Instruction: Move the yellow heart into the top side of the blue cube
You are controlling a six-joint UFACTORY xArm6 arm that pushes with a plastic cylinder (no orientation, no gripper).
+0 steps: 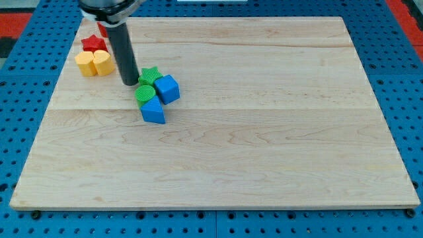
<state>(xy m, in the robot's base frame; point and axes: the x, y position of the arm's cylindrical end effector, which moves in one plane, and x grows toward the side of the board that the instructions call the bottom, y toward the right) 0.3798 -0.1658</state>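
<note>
Nothing readable anywhere. No letters, numbers, logos or stickers on the wooden board [264, 132], the coloured blocks up around 10 o'clock, or the blue pegboard [20, 99] underneath. Just plain surfaces all round.

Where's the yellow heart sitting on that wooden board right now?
The yellow heart sits near the board's top left corner in the camera view, touching a yellow block on its left, just below the red star, with my tip to its right.

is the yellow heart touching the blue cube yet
No, the yellow heart sits far off to the view's left of the blue cube, with my tip between them.
</note>
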